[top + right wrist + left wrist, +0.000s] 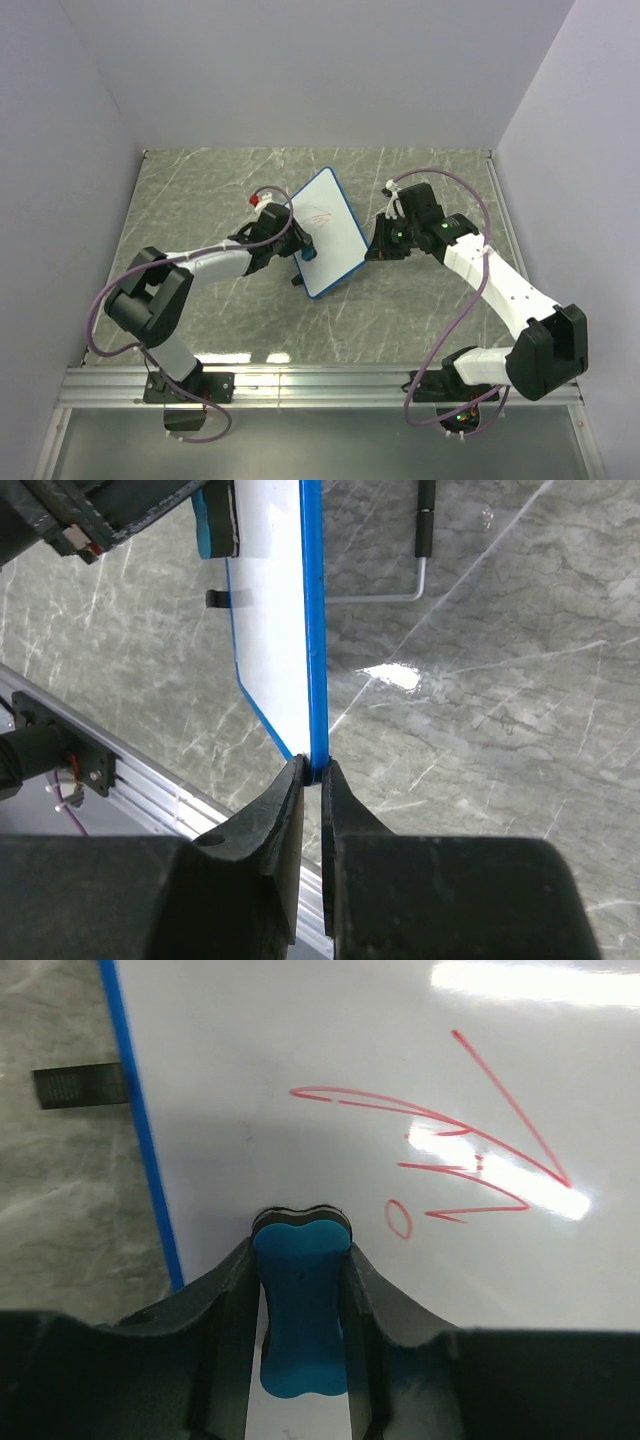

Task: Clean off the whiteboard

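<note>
While the small white rectangular whiteboard with its thin blue frame [330, 232] stood tilted near the middle of the grey marble-patterned table [200, 200], between the two arms, the red marker scribbles [460, 1150] ran across its face: a long flat loop, a slash, a zigzag and a small oval, too loose to read as letters. Pressed right up against the white surface, just below those marks in the left wrist view, was the blue dog-bone-shaped eraser block with its dark felt pad [300, 1310]. The left gripper [300, 1252] had both black fingers clamped on the eraser's sides. Over on the opposite edge, the right gripper [312, 770] was pinched tight on the blue frame, seen edge-on from its own camera. A short black foot [80, 1087] stuck out past the frame, over the table.
</note>
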Robot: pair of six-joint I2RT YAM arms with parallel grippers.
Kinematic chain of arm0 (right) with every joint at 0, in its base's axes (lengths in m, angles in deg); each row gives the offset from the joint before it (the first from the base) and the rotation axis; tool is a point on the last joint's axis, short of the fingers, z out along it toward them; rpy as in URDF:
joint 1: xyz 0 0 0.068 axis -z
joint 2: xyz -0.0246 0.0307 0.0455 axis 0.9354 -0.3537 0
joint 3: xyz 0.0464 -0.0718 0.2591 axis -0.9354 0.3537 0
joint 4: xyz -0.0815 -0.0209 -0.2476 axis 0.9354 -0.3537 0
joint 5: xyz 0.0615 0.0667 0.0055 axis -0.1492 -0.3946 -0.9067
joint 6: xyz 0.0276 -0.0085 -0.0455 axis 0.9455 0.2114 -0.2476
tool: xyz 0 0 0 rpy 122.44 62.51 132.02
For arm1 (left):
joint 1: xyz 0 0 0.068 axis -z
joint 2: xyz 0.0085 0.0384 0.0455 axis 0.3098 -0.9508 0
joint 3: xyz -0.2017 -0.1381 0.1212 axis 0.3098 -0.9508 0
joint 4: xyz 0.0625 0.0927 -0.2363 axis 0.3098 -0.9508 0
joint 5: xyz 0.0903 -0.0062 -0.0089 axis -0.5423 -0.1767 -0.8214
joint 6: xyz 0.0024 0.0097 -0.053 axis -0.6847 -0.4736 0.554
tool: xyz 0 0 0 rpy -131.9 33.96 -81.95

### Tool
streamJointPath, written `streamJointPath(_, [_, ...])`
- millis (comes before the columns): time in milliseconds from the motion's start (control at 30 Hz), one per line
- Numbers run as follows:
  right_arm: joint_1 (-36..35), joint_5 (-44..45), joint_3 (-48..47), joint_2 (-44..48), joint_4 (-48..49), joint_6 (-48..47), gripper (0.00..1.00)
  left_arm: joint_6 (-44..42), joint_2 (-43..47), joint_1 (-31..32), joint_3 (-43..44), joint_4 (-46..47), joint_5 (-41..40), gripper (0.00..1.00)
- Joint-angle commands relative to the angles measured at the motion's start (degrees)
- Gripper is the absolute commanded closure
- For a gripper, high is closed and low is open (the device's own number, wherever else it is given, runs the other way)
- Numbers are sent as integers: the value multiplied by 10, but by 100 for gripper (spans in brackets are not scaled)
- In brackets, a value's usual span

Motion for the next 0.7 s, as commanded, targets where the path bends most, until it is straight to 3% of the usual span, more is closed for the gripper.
streamJointPath(0, [-17,-88,-26,32,64,-9,100,-36,-45,27,3,-166,37,100])
streamJointPath(167, [-18,-97,-20,32,68,-7,100,-67,-34,21,134,-217,40,100])
streamJointPath(433, [-21,-102,-1,37,72,-6,100,-96,-127,19,374,-269,87,100])
streamJointPath(667, [-24,-96,16,48,73,-7,100,-96,-182,13,448,-273,108,100])
